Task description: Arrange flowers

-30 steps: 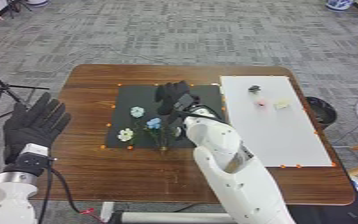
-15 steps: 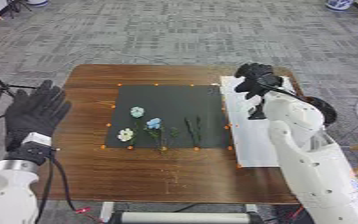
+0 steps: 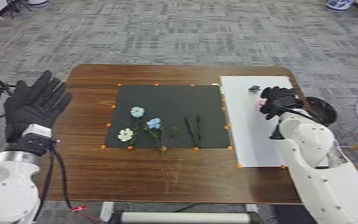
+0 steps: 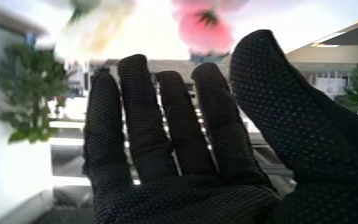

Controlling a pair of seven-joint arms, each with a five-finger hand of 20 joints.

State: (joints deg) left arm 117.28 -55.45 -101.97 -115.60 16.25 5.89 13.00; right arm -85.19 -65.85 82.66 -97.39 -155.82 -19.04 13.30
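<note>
Holding the right hand [image 3: 282,100] wide, fingers straight and thumb apart, over the white board [image 3: 254,135] at right of the frame, close to the pink flower [image 4: 204,34]. Holding the left hand [image 3: 35,107] open at far left. Seeing the blue flower [image 3: 154,122] and white flower [image 3: 125,134] lying on the black mat [image 3: 171,97], left of center.

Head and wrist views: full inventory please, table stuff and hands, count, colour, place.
table: 1, brown, centre
mat: 1, black, mid-table
sheet: 1, white, table's right side
flowers on mat: 3, pale blue-green, blue, white, left half
stems: dark green, mat's right half
dark flower: 1, sheet's far end
pink flower: 1, by right hand
yellow flower: 1, pale, near pink one
bin: 1, black, right of table
left hand: 1, black, left side
right hand: 1, black, over sheet
</note>
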